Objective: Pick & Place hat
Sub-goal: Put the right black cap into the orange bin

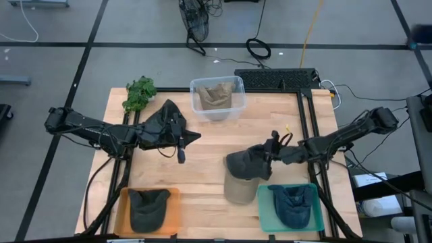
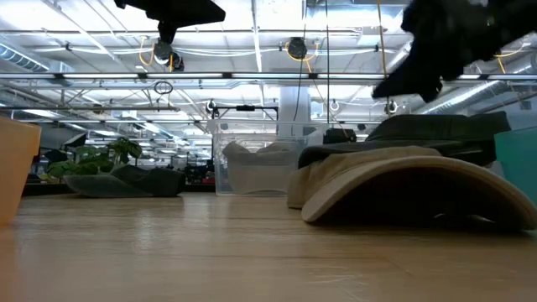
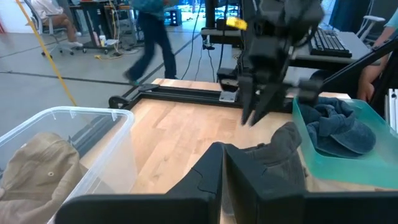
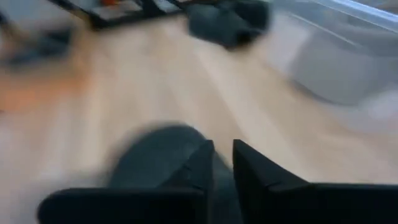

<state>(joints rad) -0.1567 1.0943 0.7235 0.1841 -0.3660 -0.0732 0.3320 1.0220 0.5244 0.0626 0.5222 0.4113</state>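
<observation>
A dark grey hat (image 1: 244, 164) lies on top of a tan hat (image 1: 237, 189) near the middle of the wooden table (image 1: 209, 145), just left of a teal tray (image 1: 264, 212) holding a blue hat (image 1: 294, 204). The right gripper (image 1: 272, 150) hovers at the dark grey hat's right edge, fingers a narrow slit apart; whether they pinch it cannot be told. The left gripper (image 1: 180, 152), fingers closed, hangs over the table's left half beside a black hat (image 1: 162, 125). An orange tray (image 1: 123, 209) sits at near left, a clear bin (image 1: 217, 98) at the far edge.
</observation>
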